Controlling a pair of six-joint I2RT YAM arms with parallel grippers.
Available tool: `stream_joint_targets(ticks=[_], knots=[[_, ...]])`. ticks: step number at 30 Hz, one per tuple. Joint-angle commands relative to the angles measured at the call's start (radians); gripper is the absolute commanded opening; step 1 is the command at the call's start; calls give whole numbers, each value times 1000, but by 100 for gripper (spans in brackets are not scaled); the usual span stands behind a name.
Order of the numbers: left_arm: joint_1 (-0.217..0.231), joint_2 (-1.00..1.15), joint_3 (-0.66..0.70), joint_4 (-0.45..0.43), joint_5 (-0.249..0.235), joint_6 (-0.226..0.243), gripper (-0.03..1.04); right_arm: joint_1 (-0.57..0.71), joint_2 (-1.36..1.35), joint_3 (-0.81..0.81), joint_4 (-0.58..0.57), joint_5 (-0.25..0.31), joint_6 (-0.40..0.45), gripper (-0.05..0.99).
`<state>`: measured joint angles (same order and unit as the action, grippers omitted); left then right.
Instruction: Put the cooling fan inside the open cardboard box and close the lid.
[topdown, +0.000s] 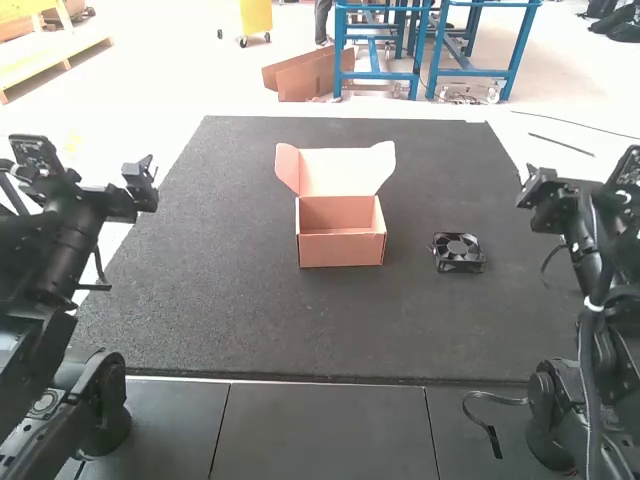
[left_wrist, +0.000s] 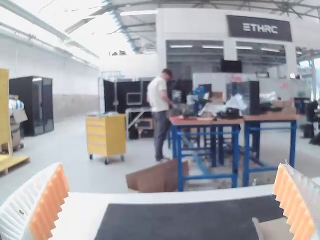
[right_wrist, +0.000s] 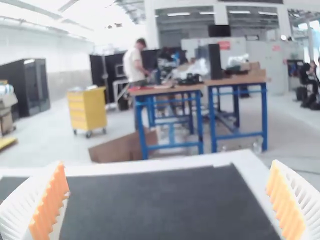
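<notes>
On the dark grey mat (topdown: 200, 290) stands a brown cardboard box (topdown: 340, 245), lid raised, its inside hard to see. A black square cooling fan (topdown: 459, 251) lies near its right. The left gripper (topdown: 148, 185) and right gripper (topdown: 526, 190) hang spread wide.

There is one cardboard box (topdown: 340, 232), one cooling fan (topdown: 459, 251) and one dark mat (topdown: 220, 270). There are two arms, with one left gripper (topdown: 140, 183) and one right gripper (topdown: 535, 190). Each has two white ribbed fingers (left_wrist: 30, 210), so four orange pads in all. The box lid seems to carry two side flaps.
</notes>
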<state>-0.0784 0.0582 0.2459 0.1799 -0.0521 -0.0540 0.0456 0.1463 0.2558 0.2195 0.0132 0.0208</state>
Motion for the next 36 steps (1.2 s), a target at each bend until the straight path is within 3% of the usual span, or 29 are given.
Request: stream_joint_targets(ticks=[1,5,9,10,12,14,18,20,23,24,26,30,36], knots=[[2,81,90,-3,-22,-4,97,8,130,114,0,30,44,91],[0,226,220,-40,-45,-4,97,8,277,292,-98,39,88,91],[6,384,369,-165,-74,-6,97,7,443,497,-301,57,166,90],[5,414,412,-214,-72,-4,97,7,477,545,-355,48,179,90],[0,480,490,-293,-66,-4,97,8,533,635,-440,-30,211,90],[-4,535,549,-353,-65,-6,97,17,578,694,-513,-32,182,90],[-6,638,618,-425,-43,-6,97,33,673,797,-658,-29,25,90],[-4,677,644,-458,-43,-6,97,30,743,841,-761,-32,19,90],[-11,724,681,-494,-42,-6,97,33,799,887,-786,-21,21,90],[-15,741,698,-510,-32,-4,97,30,814,898,-802,-16,14,90],[-26,769,733,-553,40,-6,97,22,866,927,-858,-16,-21,91],[-67,815,748,-623,120,-6,97,17,978,991,-970,-22,-33,91],[-147,868,799,-697,123,-6,97,7,1089,1016,-1011,-22,-96,90]])
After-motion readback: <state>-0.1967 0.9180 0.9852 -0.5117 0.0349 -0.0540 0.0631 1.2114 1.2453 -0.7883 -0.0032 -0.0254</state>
